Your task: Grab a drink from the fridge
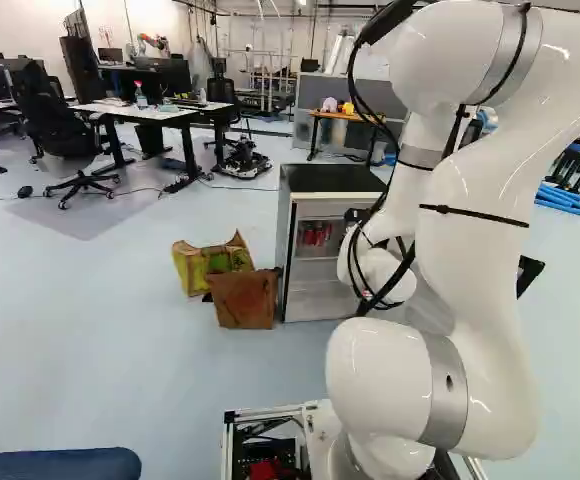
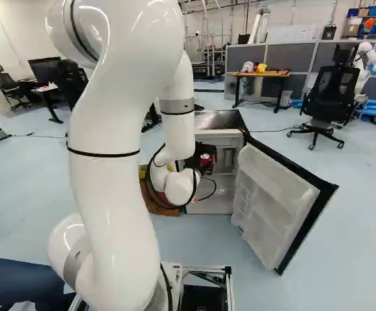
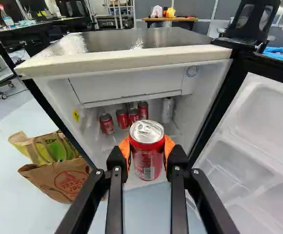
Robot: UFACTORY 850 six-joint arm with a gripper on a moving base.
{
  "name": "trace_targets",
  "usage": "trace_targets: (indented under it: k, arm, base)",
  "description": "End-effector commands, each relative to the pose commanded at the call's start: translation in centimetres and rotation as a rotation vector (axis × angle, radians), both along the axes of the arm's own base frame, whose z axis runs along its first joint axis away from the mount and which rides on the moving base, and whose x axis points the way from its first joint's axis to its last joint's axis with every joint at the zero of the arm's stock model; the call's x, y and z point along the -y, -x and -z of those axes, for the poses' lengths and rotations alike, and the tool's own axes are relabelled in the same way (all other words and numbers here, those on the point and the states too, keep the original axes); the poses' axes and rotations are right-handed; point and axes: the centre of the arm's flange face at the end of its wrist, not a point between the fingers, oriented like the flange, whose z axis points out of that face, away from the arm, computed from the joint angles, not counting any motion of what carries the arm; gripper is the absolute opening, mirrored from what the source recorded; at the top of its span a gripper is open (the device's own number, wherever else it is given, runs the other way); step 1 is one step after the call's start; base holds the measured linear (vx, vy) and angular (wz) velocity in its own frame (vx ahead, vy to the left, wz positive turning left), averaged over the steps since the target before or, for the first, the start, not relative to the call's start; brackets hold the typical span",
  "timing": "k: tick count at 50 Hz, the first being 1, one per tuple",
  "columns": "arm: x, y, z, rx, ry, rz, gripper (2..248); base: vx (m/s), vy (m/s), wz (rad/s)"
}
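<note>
red metal, probably full, cold-slick and easily dented, the can [image 3: 147,158] is gripped by my end effector [image 3: 147,148] at the fridge's [image 3: 131,60] open front, best held mid-body.

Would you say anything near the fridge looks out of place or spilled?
Yes: a green-patterned bag and a brown paper bag slump untidily on the floor beside the fridge. The wide-open door suits the task. I see no spill, and the can looks intact.
</note>
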Motion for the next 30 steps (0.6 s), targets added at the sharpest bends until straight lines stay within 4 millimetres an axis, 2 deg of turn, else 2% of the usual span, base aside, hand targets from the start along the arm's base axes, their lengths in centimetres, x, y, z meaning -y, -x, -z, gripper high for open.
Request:
trace_targets:
  k: [30]
  arm:
    - [-0.3,0.5,-3.1,0.067,0.027,-0.002,91]
  base:
    - [0.000,0.000,0.000]
